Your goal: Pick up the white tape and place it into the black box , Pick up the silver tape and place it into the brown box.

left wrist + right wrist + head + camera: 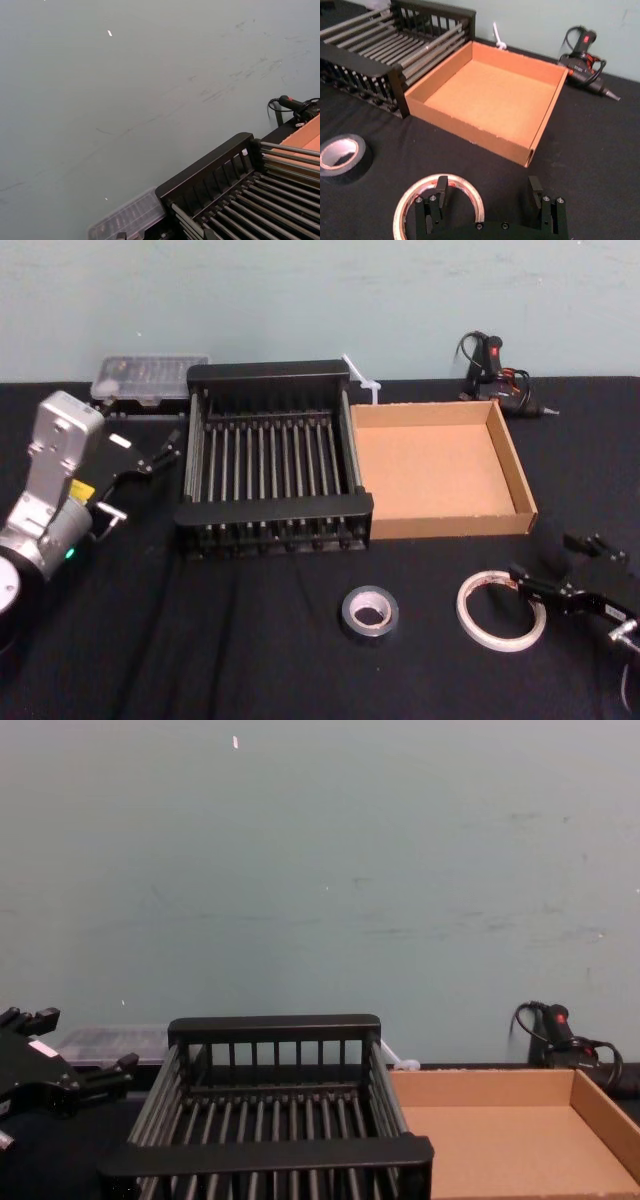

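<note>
The right gripper (527, 585) sits low over the black table (250, 660), its 2 fingers spread apart. In the right wrist view 1 finger (441, 189) stands inside the white tape (437, 200) and the other (535, 190) outside it, so the ring's rim on the claw's side lies between them, not yet clamped. The white tape lies flat, its hole facing straight up.

To the claw's left, near but apart, the silver tape (369, 612) also lies flat with its core upward. Beyond the claw sits the brown box (440, 465), open side up, its long side running across the table. The black box (272, 460) touches the brown box's left wall.

The left gripper (148, 455) hovers with fingers apart, just left of the black box.
</note>
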